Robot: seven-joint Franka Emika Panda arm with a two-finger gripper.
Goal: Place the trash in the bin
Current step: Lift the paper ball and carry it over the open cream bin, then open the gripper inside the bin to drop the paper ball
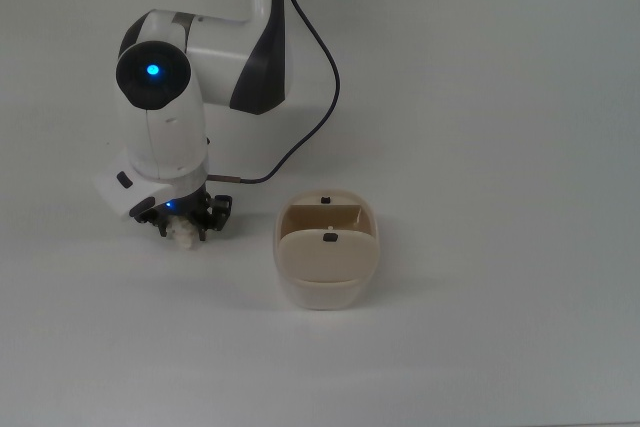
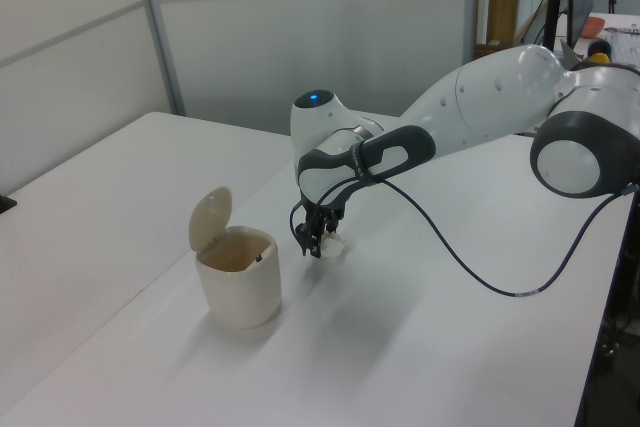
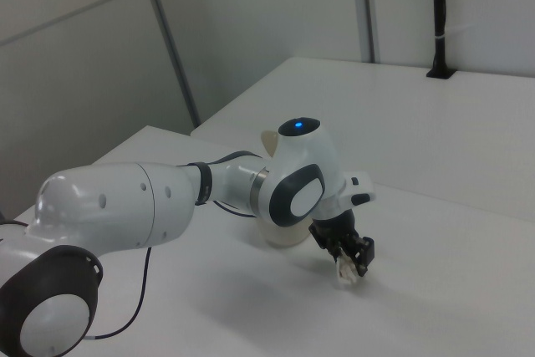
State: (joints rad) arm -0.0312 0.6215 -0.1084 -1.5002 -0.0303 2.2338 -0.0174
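— Whereabouts of the trash (image 1: pixel 184 238)?

— Lay on the table (image 1: pixel 480 97), off to the top view's left of the bin (image 1: pixel 327 292) and apart from it. Was not in the bin yet.

— And the gripper (image 1: pixel 186 225)?

— Hung straight down over that wad, right at it, low to the table. Looked set there for the pickup. Could not be told whether clamped on the paper or merely standing around it.

— Reason for the bin's look?

— Stood upright with the lid (image 2: pixel 210 215) swung up and the mouth open. Handy, probably, for a drop from above with no flap to push.

— Anything given by one view and not another?

— Plenty. From the top, looked straight into the bin's mouth, brown inside, with no wad in it, yet gave only a sliver of the trash, poking out under the wrist. From the left view, showed the lid standing tall and the wad just to the left view's right of the gripper, with bare table between gripper and bin. From the right view, hid most of the bin behind the arm (image 3: pixel 167 198), but showed the wad plainly beneath the gripper, touching or nearly touching the table.

— Next step, at a guess?

— Called for a firm hold, then a lift clear of the rim and a carry across to the open mouth. Risked a soft wad slipping out if pinched at an edge.
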